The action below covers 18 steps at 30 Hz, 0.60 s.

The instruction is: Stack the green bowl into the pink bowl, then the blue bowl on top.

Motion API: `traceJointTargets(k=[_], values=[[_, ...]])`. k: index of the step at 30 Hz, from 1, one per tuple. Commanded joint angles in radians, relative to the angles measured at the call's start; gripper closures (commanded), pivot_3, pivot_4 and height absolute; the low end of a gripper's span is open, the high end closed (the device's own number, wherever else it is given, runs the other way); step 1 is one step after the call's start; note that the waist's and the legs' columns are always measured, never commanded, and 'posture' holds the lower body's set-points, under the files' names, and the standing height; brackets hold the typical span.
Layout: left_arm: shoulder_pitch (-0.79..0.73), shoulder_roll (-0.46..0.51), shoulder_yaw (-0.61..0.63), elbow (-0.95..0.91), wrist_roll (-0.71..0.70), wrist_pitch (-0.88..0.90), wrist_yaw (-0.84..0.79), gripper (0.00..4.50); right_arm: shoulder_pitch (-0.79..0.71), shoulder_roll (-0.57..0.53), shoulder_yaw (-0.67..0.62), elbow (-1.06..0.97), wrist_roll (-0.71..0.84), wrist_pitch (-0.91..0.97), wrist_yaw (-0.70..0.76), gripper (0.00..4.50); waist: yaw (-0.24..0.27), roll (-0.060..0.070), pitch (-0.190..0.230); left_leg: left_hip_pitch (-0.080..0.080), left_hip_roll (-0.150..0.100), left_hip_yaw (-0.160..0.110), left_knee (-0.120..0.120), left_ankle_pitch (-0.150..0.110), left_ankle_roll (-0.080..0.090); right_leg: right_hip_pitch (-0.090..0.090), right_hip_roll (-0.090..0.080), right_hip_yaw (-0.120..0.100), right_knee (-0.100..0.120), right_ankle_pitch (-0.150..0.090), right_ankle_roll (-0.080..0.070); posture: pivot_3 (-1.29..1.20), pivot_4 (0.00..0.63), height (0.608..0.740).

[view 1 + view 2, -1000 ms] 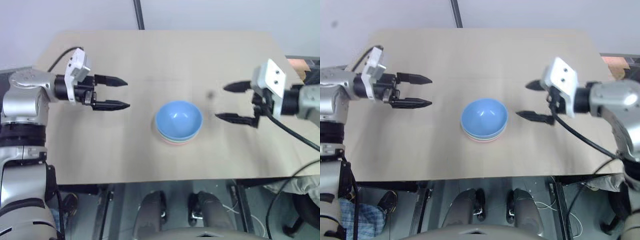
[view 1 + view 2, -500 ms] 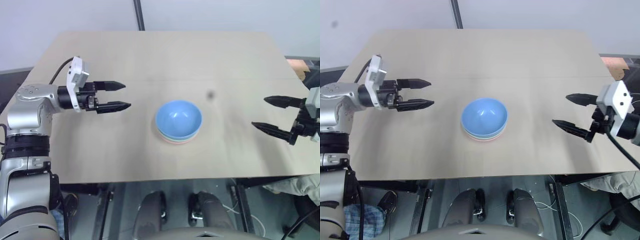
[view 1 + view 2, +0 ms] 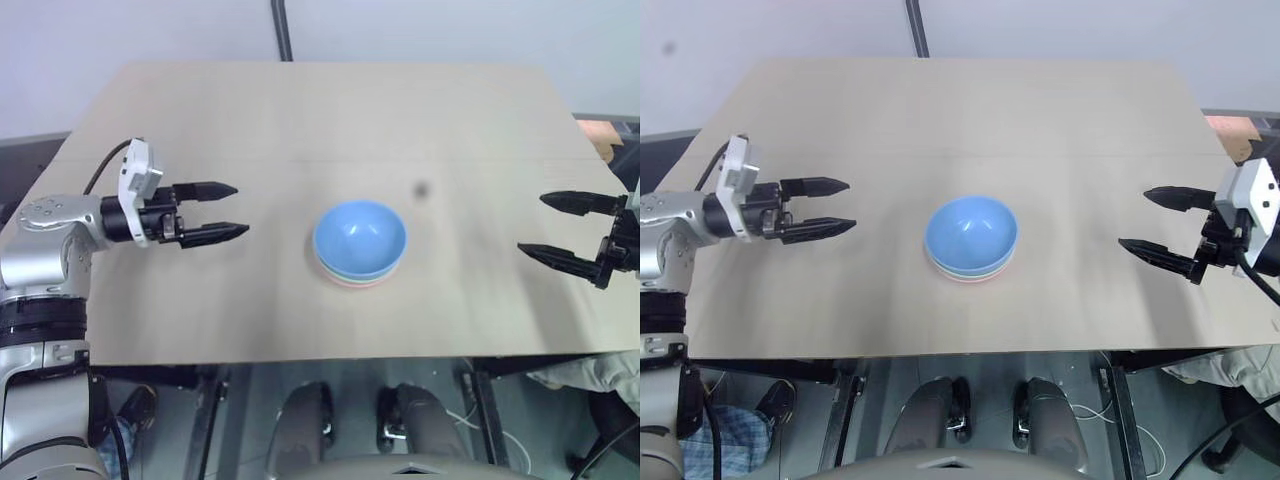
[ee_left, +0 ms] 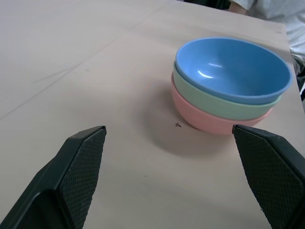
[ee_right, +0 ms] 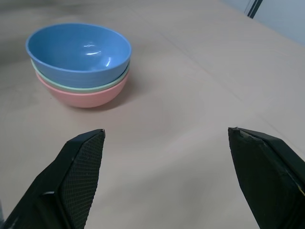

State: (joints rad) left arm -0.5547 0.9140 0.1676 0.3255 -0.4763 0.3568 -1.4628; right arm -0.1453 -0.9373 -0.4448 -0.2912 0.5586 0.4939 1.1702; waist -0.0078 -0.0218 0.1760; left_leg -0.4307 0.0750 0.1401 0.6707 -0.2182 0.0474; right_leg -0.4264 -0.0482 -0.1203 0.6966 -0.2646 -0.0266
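Three bowls stand nested at the middle of the table. The blue bowl [image 3: 359,237] is on top, the green bowl [image 4: 219,104] sits under it, and the pink bowl [image 4: 209,121] is at the bottom. My left gripper [image 3: 231,209] hovers well to the left of the stack, open and empty, its fingers pointing toward the bowls. Far to the right, near the table's right edge, my right gripper [image 3: 545,224] is also open and empty, pointing at the stack.
The light wooden table [image 3: 330,110] carries a small dark spot [image 3: 421,189] right of the bowls. A dark pole [image 3: 283,30] rises behind the far edge. A person's clothing [image 4: 276,14] shows past the table in the left wrist view.
My right gripper has drawn away from the bowls toward the table's right edge. My left gripper has pulled back a little to the left and sunk slightly. The stack has stayed still.
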Motion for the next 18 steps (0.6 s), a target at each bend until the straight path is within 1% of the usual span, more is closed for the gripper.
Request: traceJointTargets(k=[1,13,18], values=[[0.016,0.03,0.039,-0.069,-0.027,-0.003,-0.009,0.0,-0.023,-0.017,-0.003,0.013,0.014,-0.033,0.007,0.03,0.0,0.0,0.0,0.0,0.0,0.0,0.0,0.0,0.0,0.0,0.0,0.0,0.0,0.0,0.0,0.0,0.15,0.74],[0.053,0.038,0.042,-0.179,-0.054,0.022,-0.001,0.0,-0.033,-0.032,0.019,0.046,0.016,-0.067,0.019,0.03,0.0,0.0,0.0,0.0,0.0,0.0,0.0,0.0,0.0,0.0,0.0,0.0,0.0,0.0,0.0,0.0,0.15,0.74],[0.065,0.041,0.053,-0.199,-0.066,0.042,0.007,0.0,-0.021,-0.042,0.03,0.074,-0.017,-0.1,0.03,0.03,0.001,0.0,0.0,0.0,0.0,0.0,0.0,0.0,0.0,0.0,0.0,0.0,0.0,0.0,0.0,0.0,0.15,0.74]])
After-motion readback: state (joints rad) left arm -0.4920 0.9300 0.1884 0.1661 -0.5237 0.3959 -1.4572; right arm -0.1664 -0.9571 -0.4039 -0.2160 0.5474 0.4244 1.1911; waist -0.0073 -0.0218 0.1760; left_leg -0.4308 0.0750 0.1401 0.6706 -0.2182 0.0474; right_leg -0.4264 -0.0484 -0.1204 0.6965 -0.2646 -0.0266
